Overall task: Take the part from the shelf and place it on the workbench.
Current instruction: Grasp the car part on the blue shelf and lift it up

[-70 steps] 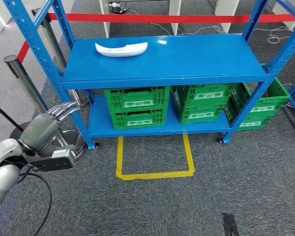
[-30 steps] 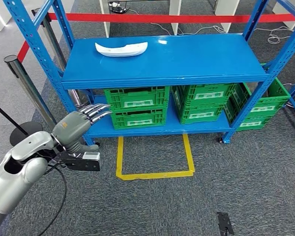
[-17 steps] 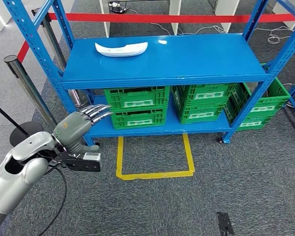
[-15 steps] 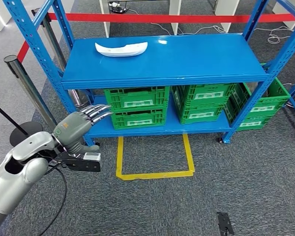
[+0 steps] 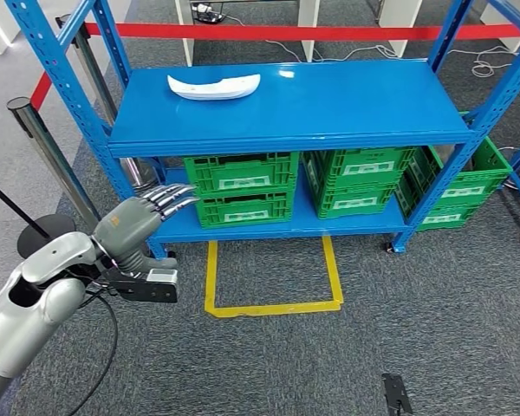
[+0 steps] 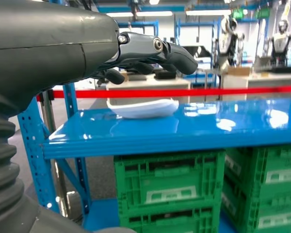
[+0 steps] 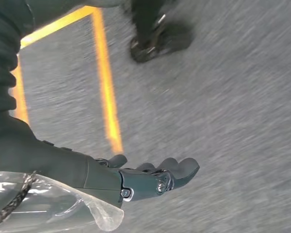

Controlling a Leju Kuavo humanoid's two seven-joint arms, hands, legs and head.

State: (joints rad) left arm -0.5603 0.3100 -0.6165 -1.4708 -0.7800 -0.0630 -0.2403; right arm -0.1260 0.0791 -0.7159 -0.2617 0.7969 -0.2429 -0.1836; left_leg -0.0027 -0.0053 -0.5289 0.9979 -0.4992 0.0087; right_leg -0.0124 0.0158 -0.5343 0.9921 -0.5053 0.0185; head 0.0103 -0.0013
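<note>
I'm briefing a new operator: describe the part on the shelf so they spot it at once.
Find the blue steel shelf rack. On its top shelf, toward the left rear, lies the white part, long, curved and shallow like a boat hull. It lies alone there; the green crates sit one shelf below.

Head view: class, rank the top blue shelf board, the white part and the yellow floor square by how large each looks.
1. Top blue shelf board, plainly largest.
2. Yellow floor square.
3. White part, smallest.
The shelf sits higher, nearer the camera than the floor, so real sizes may differ.
</note>
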